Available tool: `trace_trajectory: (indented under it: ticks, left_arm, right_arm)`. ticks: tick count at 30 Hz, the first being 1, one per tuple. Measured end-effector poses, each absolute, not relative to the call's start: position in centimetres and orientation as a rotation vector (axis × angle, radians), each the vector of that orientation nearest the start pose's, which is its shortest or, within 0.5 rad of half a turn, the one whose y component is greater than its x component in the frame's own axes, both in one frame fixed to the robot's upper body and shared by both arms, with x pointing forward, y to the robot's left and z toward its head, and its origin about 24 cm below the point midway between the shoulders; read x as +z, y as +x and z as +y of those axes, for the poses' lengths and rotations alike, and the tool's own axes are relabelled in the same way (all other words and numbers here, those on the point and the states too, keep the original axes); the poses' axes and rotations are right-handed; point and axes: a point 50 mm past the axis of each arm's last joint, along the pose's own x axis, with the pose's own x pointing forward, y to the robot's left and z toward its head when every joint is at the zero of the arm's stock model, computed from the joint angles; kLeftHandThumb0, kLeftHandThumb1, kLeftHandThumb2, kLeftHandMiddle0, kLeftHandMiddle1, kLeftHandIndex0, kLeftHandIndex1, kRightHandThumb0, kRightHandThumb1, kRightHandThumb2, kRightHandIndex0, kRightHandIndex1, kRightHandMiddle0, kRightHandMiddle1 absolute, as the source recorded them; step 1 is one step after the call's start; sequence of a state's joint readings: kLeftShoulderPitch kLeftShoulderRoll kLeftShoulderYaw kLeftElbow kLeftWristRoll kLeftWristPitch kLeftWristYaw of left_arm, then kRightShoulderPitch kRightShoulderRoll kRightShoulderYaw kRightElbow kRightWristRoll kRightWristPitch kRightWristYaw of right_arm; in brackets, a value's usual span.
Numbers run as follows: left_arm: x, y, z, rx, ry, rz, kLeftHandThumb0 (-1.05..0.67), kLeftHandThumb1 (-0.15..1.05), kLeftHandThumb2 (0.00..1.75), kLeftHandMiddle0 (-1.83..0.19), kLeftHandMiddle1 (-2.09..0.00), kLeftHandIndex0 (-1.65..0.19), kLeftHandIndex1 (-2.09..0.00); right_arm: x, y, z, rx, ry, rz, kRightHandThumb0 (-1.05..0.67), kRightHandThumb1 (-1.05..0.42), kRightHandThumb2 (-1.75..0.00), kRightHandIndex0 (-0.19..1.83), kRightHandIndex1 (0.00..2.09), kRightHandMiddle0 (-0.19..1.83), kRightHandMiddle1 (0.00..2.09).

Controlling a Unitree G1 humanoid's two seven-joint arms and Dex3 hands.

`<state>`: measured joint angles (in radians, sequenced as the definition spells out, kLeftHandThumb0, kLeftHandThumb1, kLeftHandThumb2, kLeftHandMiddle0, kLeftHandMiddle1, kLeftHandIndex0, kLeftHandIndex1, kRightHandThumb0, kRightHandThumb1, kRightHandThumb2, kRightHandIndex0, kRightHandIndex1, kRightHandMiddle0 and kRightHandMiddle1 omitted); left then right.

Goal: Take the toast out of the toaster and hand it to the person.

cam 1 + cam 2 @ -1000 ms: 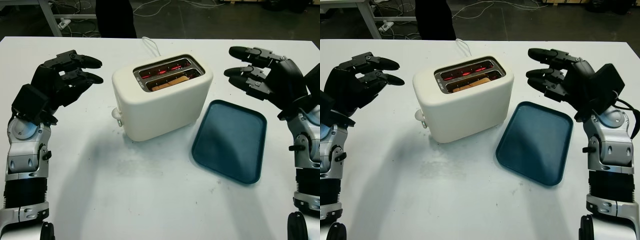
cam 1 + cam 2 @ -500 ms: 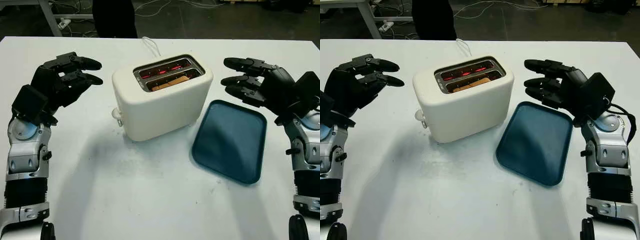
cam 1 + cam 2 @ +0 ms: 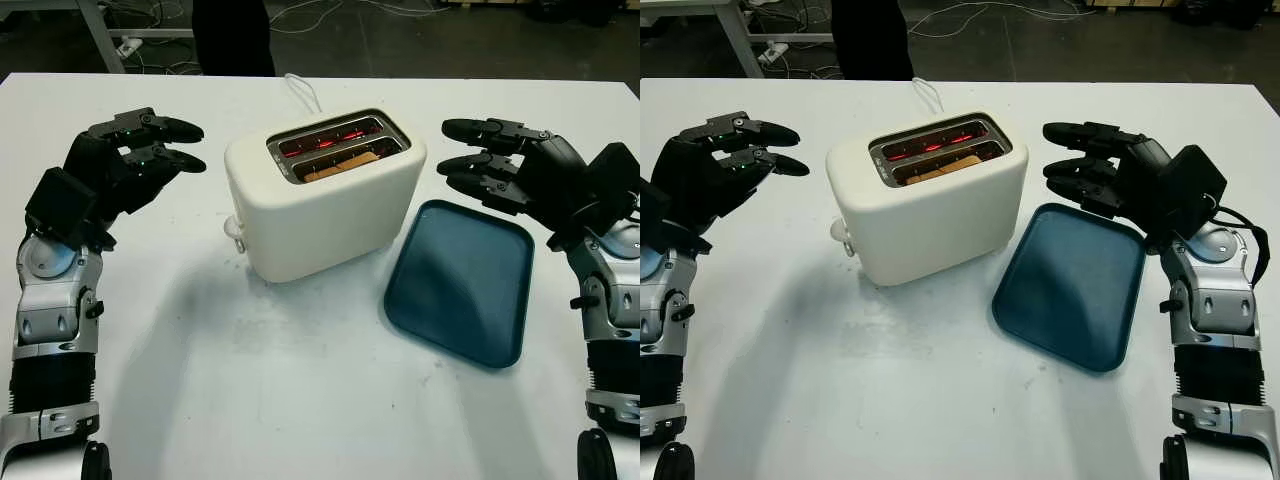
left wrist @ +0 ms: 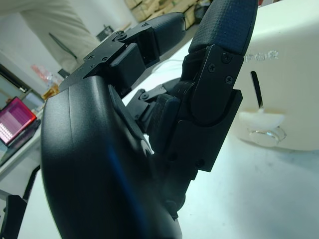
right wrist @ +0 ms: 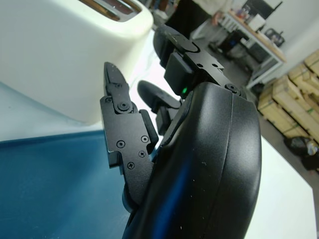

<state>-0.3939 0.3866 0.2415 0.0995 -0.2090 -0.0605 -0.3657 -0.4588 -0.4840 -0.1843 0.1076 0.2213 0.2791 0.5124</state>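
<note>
A cream two-slot toaster (image 3: 322, 200) stands in the middle of the white table, its heating wires glowing red. A slice of toast (image 3: 345, 164) sits low in the near slot, just its brown top edge showing. My left hand (image 3: 150, 148) hovers to the left of the toaster, open and holding nothing. My right hand (image 3: 483, 160) hovers to the toaster's right, above the far edge of the tray, open as well. A person (image 3: 232, 36) in dark trousers stands beyond the table's far edge.
A dark teal tray (image 3: 460, 280) lies flat to the right of the toaster, nothing in it. The toaster's white cord (image 3: 303, 92) runs off the far edge. Its lever knob (image 3: 234, 232) sticks out at the near left end. Cables lie on the floor behind.
My right hand has dropped lower and moved left toward the toaster's right side. My left hand has barely shifted. Toaster, toast and tray are unmoved.
</note>
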Motion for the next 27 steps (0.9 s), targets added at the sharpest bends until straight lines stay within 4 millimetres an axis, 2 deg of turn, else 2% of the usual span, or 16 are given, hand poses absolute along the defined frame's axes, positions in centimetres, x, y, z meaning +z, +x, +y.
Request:
trace_trajectory:
  ticks: [27]
  left_arm:
    - [16.62,31.04,23.7,-0.177,0.191,-0.387,-1.05,0.87,0.0,-0.84,-0.73,-0.85,-0.56]
  right_arm:
    - [16.83,32.28,-23.12,0.347,-0.216,-0.101,-0.25,-0.9,0.0,0.42,0.85,0.73,0.07]
